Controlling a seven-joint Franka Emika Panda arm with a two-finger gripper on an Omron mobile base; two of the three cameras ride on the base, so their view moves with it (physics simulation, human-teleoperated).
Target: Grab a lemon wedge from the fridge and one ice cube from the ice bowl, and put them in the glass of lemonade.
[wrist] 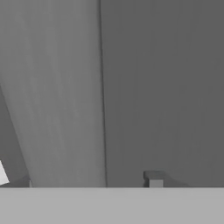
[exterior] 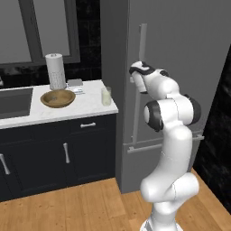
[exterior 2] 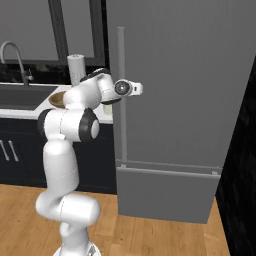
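Observation:
The grey fridge [exterior: 180, 45] [exterior 2: 185, 75] stands closed, so the lemon wedge is hidden. My gripper [exterior: 135, 81] [exterior 2: 131, 89] is up against its long vertical bar handle [exterior: 142, 49] [exterior 2: 121, 60]. In the hand view the handle [wrist: 65, 87] runs between the two fingertips [wrist: 154, 178], with a small gap still on one side; the gripper [wrist: 89, 181] is open around it. On the white counter to the left sit the wooden ice bowl [exterior: 57, 98] [exterior 2: 57, 99] and the glass of lemonade [exterior: 106, 96]. No ice cube can be made out at this distance.
A paper towel roll [exterior: 55, 71] [exterior 2: 76, 67] stands behind the bowl, and a small flat box [exterior: 75, 83] lies beside it. The dark sink [exterior: 13, 103] and its faucet [exterior 2: 12, 55] are further left. Navy cabinets [exterior: 67, 153] run under the counter, above the wooden floor [exterior: 90, 203].

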